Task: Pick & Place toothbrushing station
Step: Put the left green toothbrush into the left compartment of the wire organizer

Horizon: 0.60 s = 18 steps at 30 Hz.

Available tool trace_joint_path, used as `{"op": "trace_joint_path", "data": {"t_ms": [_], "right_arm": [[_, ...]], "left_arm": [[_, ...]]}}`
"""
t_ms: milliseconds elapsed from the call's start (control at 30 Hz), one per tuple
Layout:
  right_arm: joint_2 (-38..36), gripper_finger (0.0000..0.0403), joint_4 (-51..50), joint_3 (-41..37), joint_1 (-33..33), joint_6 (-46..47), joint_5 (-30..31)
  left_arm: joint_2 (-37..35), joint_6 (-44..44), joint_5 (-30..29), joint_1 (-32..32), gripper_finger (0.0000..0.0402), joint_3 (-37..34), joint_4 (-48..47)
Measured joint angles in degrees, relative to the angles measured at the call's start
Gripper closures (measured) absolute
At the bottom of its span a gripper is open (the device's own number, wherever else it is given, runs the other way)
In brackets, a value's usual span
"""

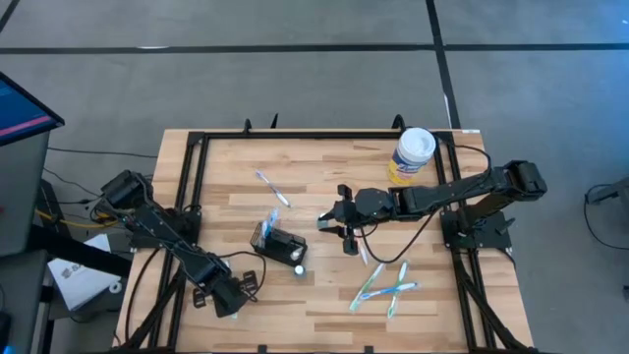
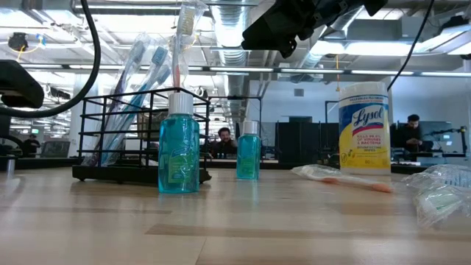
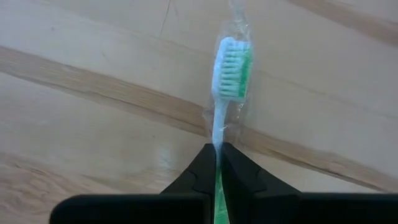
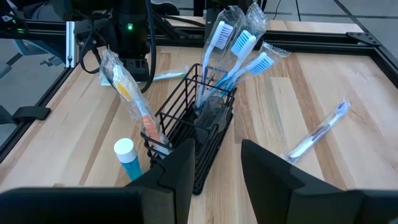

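The toothbrushing station is a small black wire rack [image 1: 278,240] standing on the table's middle, with several wrapped toothbrushes upright in it; it also shows in the right wrist view [image 4: 198,134] and the low view [image 2: 125,140]. My right gripper [image 1: 337,226] is open and empty just right of the rack, its fingers [image 4: 180,165] pointing at it from a short way off. My left gripper [image 1: 232,301] is near the table's front left, shut on a green-and-white wrapped toothbrush [image 3: 231,62]. My left gripper pinches the toothbrush's thin neck [image 3: 217,140] just below the bristle head, between its two fingertips. The fingers lie along the brush. The head in its clear wrapper sticks out beyond the fingertips over the wooden table top.
A blue bottle with a white cap [image 1: 298,265] stands beside the rack's near right corner. A yellow canister [image 1: 412,155] stands at the far right. Loose wrapped toothbrushes lie at the far middle [image 1: 272,187] and near right [image 1: 385,285]. A black frame [image 1: 295,136] edges the table.
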Motion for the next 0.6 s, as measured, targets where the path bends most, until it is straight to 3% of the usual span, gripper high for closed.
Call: {"op": "trace_joint_path", "data": {"t_ms": [167,600], "right_arm": [[0.0,0.0281,0.0,0.0,0.0,0.0,0.0],[0.0,0.0281,0.0,0.0,0.0,0.0,0.0]], "left_arm": [[-2.3,0.0,-0.9,0.0,0.0401,0.0,0.1],[-16.2,-2.4,-6.9,0.0,0.0401,0.0,5.9]]}}
